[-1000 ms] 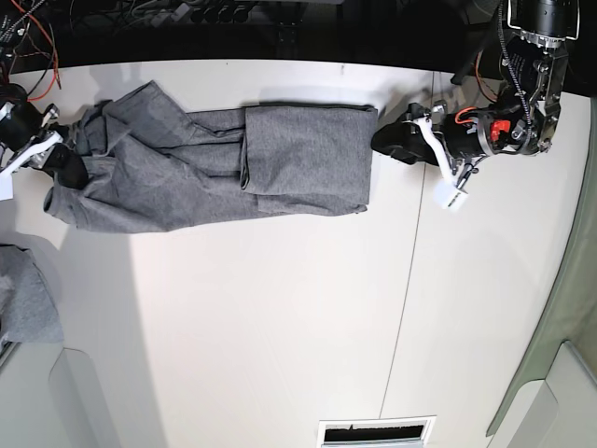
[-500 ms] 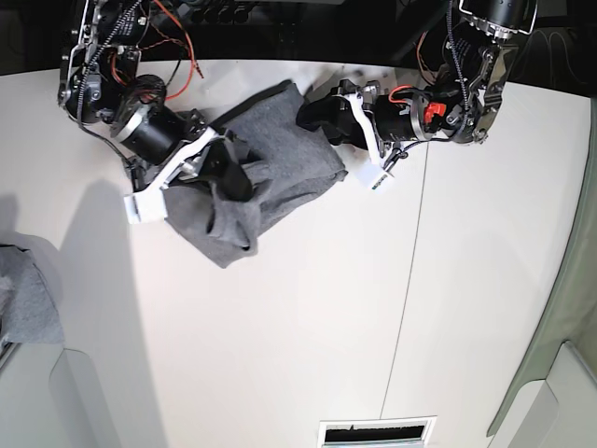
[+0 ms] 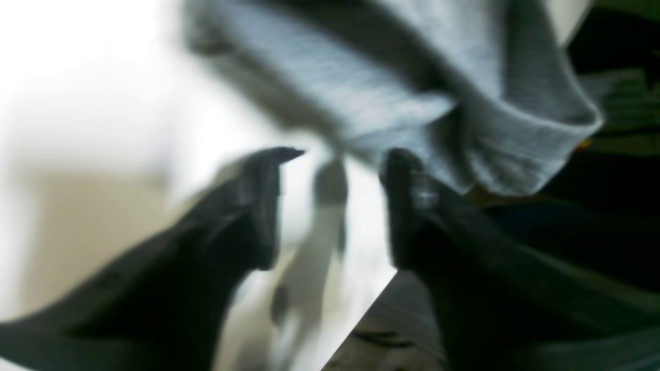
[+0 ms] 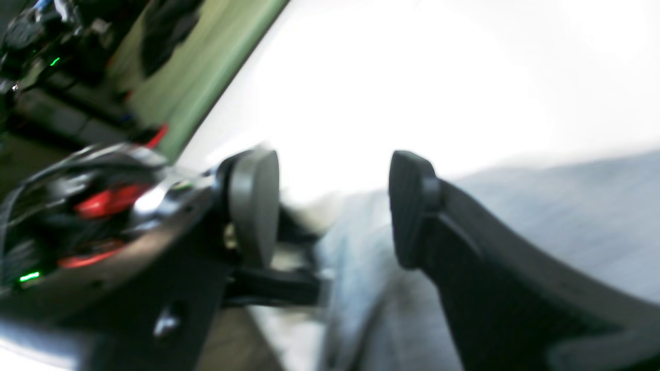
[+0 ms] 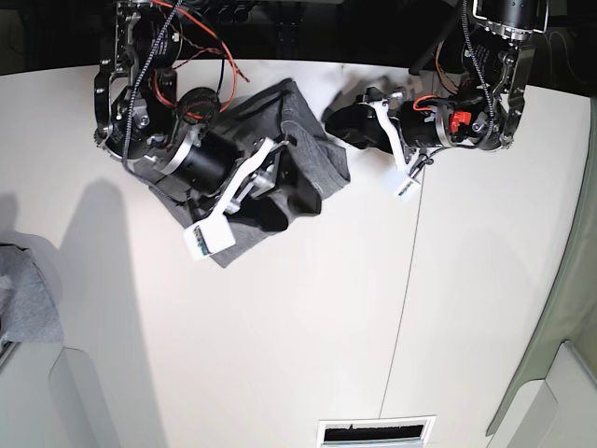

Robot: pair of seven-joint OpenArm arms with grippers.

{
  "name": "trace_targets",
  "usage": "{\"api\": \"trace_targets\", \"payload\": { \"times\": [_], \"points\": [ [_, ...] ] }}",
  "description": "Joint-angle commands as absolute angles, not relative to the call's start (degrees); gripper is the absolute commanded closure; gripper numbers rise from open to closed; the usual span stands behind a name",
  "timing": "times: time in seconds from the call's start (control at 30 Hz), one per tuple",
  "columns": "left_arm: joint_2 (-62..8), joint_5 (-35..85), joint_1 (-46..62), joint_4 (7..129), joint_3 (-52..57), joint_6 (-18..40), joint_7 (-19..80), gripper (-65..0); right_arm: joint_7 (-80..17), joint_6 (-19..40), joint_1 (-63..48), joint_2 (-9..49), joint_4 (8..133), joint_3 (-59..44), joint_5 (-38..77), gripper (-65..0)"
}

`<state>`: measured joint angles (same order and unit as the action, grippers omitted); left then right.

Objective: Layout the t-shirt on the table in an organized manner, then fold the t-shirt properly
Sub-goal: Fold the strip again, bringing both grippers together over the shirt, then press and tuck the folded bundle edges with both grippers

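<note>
Item 1, scene left: right claw (image 5: 280, 191), on the arm reaching in from the far left. It lies directly over the t-shirt (image 5: 312, 154), its dark fingers well above the cloth. In the right wrist view the two pads (image 4: 410, 206) stand apart with blurred grey cloth beyond the gap and nothing pinched between them; read as released.

Item 2, centre: the t-shirt, heather grey, bunched into a compact heap on the far part of the white bench (image 5: 308, 336). It is not laid out. Its long axis runs diagonally, from the near-left end under the right arm up to the far-right corner by the left claw.

Item 3, scene right: left claw (image 5: 350, 126), just beside the heap's far-right edge. The left wrist view shows its fingers parted, a folded hem hanging just past the tips and apparently not pinched; the blur leaves contact uncertain.

Item 4, governing relation: the heap sits between the two claws, the right one above it, the left one at its edge. Judgement: spreading likely calls for each claw to take the end nearest it and draw apart along the diagonal.
</note>
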<state>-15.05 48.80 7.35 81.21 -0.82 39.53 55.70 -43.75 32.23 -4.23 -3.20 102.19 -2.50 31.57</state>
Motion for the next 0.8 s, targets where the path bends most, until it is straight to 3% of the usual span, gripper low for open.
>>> {"api": "trace_targets", "payload": {
  "times": [0.0, 0.07, 0.2, 0.33, 0.53, 0.77],
  "points": [
    [-16.05, 51.31, 6.81, 83.90, 0.69, 40.00, 54.74, -21.9, -41.30, 32.53, -2.31, -3.36, 103.28, -3.81, 31.03, -33.4],
    [-17.39, 52.64, 6.85, 87.39, 2.98, 40.00, 55.09, -16.6, -39.55, 31.22, 0.10, -3.36, 103.26, -6.72, 27.99, -28.9],
    [-20.49, 56.10, 6.85, 94.67, 4.51, 40.00, 55.55, -14.8, -39.42, 30.13, 5.52, -3.33, 101.80, -12.45, 22.83, 0.0],
    [-20.56, 58.15, 6.83, 97.14, 2.85, 40.00, 55.53, -14.8, -38.98, 30.11, 10.24, -3.31, 95.83, -16.29, 21.82, 0.0],
    [-15.07, 57.87, 6.85, 97.14, -7.88, 40.00, 55.51, -14.8, -34.44, 30.26, 19.27, -2.33, 75.53, -17.23, 21.39, 0.0],
    [-10.20, 46.98, 7.18, 95.61, -15.84, 40.00, 52.88, -14.8, -33.80, 31.55, 26.06, -1.69, 56.69, -11.53, 18.39, 0.0]
  ]
}}
